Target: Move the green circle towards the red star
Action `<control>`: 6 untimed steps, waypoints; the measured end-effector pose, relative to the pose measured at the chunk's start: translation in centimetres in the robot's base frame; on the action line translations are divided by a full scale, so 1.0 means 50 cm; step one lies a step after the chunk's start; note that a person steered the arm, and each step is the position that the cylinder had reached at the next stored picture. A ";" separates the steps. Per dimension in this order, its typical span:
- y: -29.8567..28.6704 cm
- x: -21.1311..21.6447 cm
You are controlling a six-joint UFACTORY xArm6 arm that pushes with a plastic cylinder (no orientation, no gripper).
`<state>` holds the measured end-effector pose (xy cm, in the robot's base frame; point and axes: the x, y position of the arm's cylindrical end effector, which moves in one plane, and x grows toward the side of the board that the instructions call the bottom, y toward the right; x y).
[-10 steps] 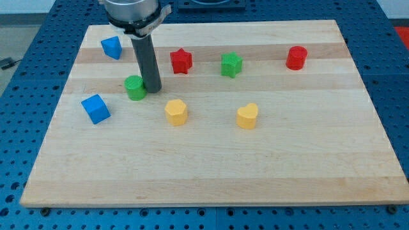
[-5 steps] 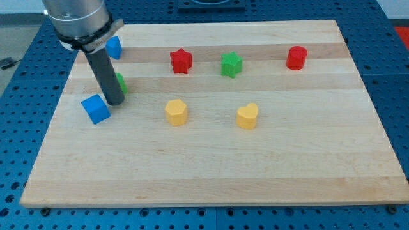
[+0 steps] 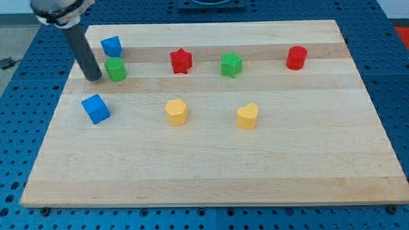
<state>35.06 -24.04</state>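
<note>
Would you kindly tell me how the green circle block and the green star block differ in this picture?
The green circle block is a round cylinder; the green star block has points. The circle sits near the view's left, just right of my tip and below a blue block; the star sits mid-board, right of the red star block. Both are green.

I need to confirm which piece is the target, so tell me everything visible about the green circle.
The green circle is a small, bright green round block, apparently plastic, standing flat on the wooden board near the view's upper left. My tip sits just to its left, close or touching; I cannot tell which. The blue block lies just above it, narrowly apart, and the red star lies to its right.
</note>
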 end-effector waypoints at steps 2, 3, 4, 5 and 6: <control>0.020 -0.042; -0.004 -0.006; 0.007 0.025; 0.049 0.028; 0.106 -0.015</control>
<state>34.30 -18.76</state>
